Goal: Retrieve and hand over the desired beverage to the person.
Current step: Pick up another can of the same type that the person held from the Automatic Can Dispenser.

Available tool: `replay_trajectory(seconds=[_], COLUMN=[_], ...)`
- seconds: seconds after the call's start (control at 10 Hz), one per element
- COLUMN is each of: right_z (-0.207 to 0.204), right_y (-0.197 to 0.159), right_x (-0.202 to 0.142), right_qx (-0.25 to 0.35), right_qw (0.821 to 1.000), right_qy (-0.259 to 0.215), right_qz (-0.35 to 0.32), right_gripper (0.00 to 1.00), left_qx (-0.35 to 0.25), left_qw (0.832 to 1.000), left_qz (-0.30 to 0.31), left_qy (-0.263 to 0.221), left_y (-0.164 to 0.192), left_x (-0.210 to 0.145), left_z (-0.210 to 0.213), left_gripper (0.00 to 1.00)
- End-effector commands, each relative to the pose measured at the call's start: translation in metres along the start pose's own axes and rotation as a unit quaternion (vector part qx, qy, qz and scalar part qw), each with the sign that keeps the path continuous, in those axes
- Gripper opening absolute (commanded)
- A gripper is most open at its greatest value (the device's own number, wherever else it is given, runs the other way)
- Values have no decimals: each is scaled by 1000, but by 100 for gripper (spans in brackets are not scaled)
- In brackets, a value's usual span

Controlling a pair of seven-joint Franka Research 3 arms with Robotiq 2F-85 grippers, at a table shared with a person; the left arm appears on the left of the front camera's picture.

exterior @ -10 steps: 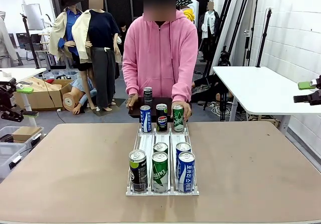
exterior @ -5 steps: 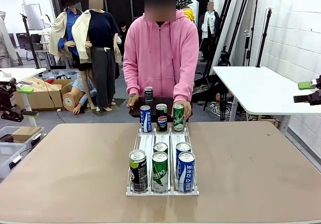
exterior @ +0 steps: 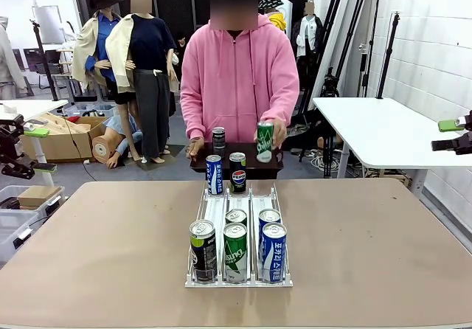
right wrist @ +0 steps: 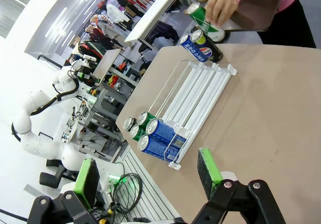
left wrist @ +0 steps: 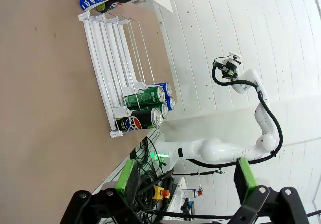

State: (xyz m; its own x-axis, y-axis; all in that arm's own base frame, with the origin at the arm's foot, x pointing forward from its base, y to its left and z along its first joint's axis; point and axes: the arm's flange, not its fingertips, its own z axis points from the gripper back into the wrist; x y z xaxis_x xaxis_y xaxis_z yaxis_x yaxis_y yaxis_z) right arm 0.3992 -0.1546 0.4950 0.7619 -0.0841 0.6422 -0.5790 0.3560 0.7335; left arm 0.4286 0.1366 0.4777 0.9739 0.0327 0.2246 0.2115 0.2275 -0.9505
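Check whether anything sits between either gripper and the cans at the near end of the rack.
Nothing visible does. The left gripper and right gripper are open, off to the sides of the table, with bare tabletop between them and the near cans in the rack. The person holds a green can at the far end.

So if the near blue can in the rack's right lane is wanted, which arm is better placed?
Right, probably. The blue can stands in the rack lane on that arm's side. The right gripper and left gripper both hang open, far from the rack, so neither has a head start.
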Motion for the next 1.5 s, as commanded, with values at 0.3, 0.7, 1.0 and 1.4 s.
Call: replay_trajectory(seconds=[0.3, 0.7, 1.0, 1.4], right_z=[-1, -1, -1, -1], right_y=[0, 0, 0, 0], right_x=[0, 0, 0, 0], right_qx=[5, 5, 5, 5], right_qw=[1000, 1000, 1000, 1000], right_qy=[-2, -2, -2, -2], right_qz=[2, 2, 2, 2], right_gripper=[100, 100, 100, 100], left_qx=[1, 1, 1, 1], left_qw=[1000, 1000, 1000, 1000], left_qz=[-1, -1, -1, -1], left_qy=[-4, -4, -4, -4], left_y=[-2, -2, -2, -2], left_x=[-3, -3, -3, -3], left_z=[0, 0, 0, 0], left_gripper=[100, 100, 100, 100])
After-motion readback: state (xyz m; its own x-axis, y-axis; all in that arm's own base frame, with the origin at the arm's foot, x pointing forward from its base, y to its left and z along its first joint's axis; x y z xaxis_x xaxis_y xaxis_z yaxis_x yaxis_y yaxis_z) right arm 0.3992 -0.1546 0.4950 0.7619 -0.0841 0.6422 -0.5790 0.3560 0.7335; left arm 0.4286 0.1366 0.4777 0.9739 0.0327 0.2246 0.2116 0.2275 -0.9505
